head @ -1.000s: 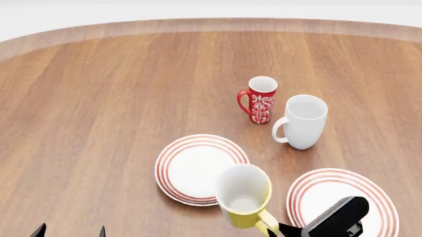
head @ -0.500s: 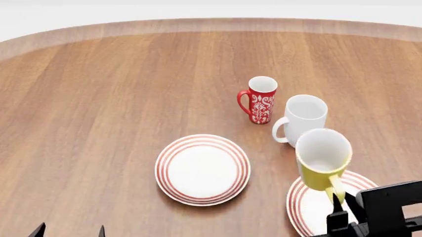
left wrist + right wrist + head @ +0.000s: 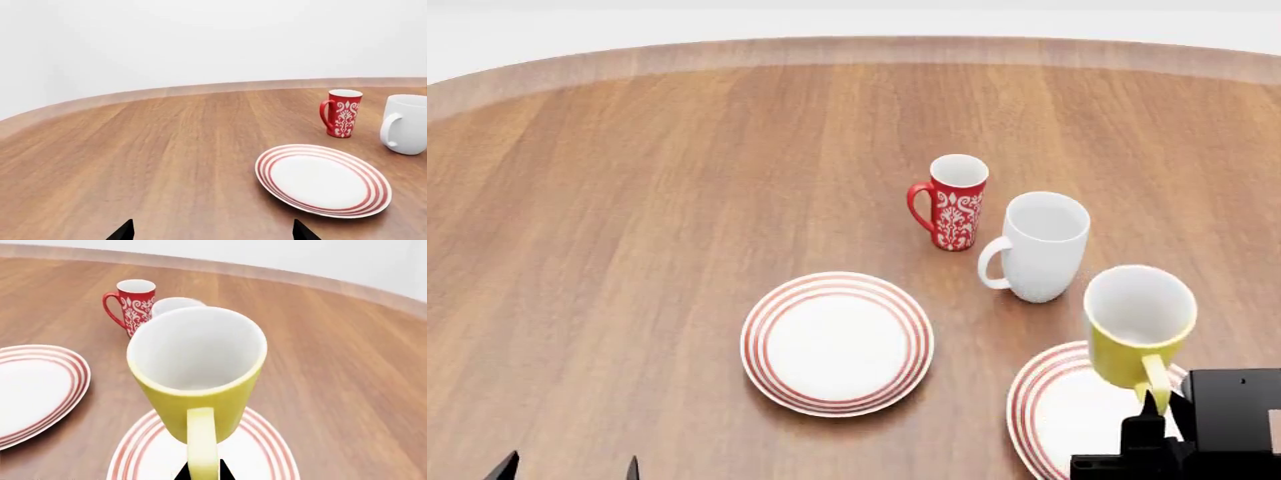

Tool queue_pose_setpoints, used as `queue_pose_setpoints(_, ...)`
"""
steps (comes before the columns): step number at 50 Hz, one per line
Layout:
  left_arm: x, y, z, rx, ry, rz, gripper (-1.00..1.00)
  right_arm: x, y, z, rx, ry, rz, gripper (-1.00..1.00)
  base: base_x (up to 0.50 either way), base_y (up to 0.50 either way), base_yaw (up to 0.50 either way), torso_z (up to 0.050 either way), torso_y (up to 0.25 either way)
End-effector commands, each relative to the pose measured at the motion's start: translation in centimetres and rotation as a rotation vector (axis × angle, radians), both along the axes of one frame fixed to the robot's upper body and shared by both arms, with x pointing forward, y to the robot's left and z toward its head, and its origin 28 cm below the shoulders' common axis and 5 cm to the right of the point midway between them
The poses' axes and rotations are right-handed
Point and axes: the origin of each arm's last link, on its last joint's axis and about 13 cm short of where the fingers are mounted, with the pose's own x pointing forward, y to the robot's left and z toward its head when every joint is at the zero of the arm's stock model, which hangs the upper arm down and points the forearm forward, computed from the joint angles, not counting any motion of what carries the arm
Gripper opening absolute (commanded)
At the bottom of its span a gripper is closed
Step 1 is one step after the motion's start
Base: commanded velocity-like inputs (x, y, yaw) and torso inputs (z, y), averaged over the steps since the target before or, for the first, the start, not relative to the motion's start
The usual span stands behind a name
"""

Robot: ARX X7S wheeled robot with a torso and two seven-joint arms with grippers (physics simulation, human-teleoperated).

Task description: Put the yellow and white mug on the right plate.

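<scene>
The yellow and white mug is upright, yellow outside and white inside, with its handle toward me. My right gripper is shut on that handle, and its dark fingertips pinch the yellow loop in the right wrist view, right gripper. The mug hangs over the far part of the right plate, whose red rings show beneath it. My left gripper stays low at the near left, open and empty, with its tips wide apart in the left wrist view.
The left plate lies bare at the table's middle, also seen in the wrist views. Behind the right plate stand a tall white mug and a red patterned mug. The table's curved far edge runs across the back.
My right gripper has carried the yellow and white mug to the right and farther away, from beside the left plate to over the right plate. The left gripper has not moved.
</scene>
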Motion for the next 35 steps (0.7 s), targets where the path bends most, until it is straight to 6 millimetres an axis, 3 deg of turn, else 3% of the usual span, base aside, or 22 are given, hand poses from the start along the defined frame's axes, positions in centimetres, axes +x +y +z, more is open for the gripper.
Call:
queue_pose_setpoints(1,0.0,0.0,0.1,-0.005,0.000,-0.001,1.00,0.5,0.2,-0.2,-0.001,0.005,-0.001,-1.00,0.00,0.00,0.00,0.000,0.000)
queue_pose_setpoints(16,0.0,0.0,0.0,-0.008,0.004,-0.005,1.00,1.8,0.1,-0.8,0.018,0.025,-0.016,-1.00,0.00,0.00,0.00,0.000,0.001)
queue_pose_setpoints(35,0.0,0.0,0.1,-0.018,0.003,-0.007,1.00,2.4,0.5,-3.2,0.030,0.082,-0.012,-1.00,0.00,0.00,0.00,0.000,0.000)
